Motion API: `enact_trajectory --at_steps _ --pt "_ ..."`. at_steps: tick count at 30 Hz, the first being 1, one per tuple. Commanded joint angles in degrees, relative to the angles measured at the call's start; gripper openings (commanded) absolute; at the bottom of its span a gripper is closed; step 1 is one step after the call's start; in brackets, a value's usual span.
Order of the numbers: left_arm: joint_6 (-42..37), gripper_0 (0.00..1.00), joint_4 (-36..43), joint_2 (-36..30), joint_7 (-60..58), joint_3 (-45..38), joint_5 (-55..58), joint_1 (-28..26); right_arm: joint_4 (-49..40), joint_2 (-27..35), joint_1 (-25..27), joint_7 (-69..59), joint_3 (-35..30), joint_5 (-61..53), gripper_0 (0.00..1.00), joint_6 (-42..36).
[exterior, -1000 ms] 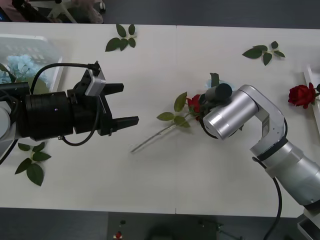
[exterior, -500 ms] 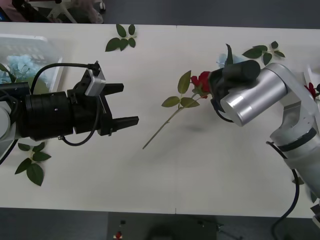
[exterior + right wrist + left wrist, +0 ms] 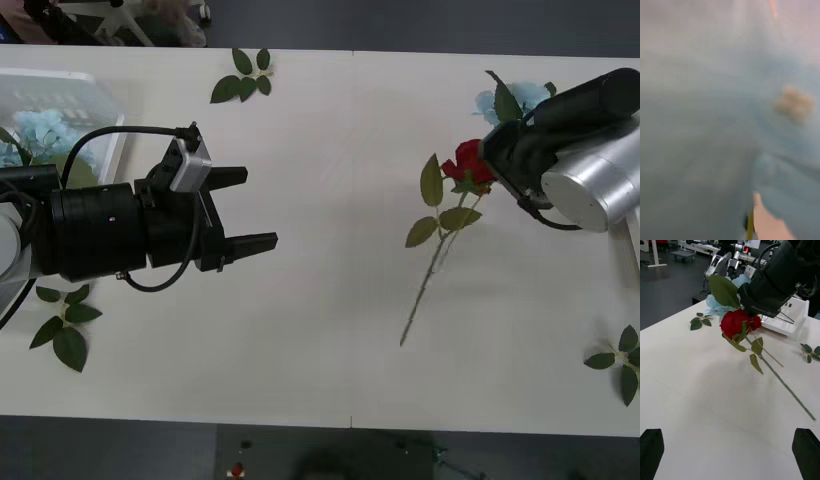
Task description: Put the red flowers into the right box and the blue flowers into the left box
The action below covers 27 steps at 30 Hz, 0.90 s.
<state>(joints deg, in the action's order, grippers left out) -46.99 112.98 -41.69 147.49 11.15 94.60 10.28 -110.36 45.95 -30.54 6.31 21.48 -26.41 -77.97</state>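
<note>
My right gripper (image 3: 492, 160) is shut on a red flower (image 3: 467, 162), a deep-red rose held just below its head above the right part of the table. Its long stem (image 3: 425, 290) hangs down and to the left, and the rose (image 3: 735, 324) also shows in the left wrist view. A blue flower (image 3: 512, 99) is held up in that gripper along with the rose. More blue flowers (image 3: 35, 130) lie in the left box (image 3: 70, 85) at the far left. The right box (image 3: 790, 322) sits behind the right arm. My left gripper (image 3: 246, 210) hovers open left of centre, holding nothing.
Loose green leaf sprigs lie at the back (image 3: 243, 78), at the front left (image 3: 62, 320) and at the front right (image 3: 620, 360). The white table (image 3: 330, 330) is bare between the two arms.
The right arm has lifted the rose off the table and carried it right and back, so the stem now hangs. The left arm has not moved.
</note>
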Motion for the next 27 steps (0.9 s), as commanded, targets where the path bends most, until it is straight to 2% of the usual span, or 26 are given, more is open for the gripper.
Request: enact_trajectory --at_steps 1,4,7,9,11,19,24,27 --pt "0.23 1.00 1.81 0.47 2.89 -0.86 0.67 0.09 0.40 2.04 -1.19 5.38 -0.12 -1.10 0.02 2.21" --pt "0.23 1.00 1.81 0.47 2.89 -0.86 0.67 0.09 0.84 2.04 -1.19 5.47 -0.12 -1.10 0.25 3.26" --pt "0.23 1.00 1.81 0.47 2.89 -0.86 0.67 0.09 0.84 2.12 -1.19 5.82 -0.12 -1.01 0.54 3.88" --pt "0.23 1.00 1.81 0.47 2.89 -0.86 0.67 0.09 0.84 2.12 -1.19 5.91 -0.12 -1.01 0.61 3.88" --pt "0.23 1.00 1.81 0.47 2.89 -0.86 0.67 0.09 0.84 2.12 -1.19 6.09 -0.12 -0.92 0.64 3.88" --pt "0.23 1.00 1.81 0.47 2.89 -0.86 0.67 0.09 0.84 2.12 -1.19 6.53 -0.12 -1.01 0.65 3.35" --pt "0.23 1.00 1.81 0.47 2.89 -0.86 0.67 0.09 -0.30 3.62 -1.19 7.32 -0.12 -2.51 0.65 -0.87" --pt "0.23 1.00 1.81 0.47 2.89 -0.86 0.67 0.09 -2.76 5.81 -0.23 12.77 -0.03 -4.18 0.65 -2.62"
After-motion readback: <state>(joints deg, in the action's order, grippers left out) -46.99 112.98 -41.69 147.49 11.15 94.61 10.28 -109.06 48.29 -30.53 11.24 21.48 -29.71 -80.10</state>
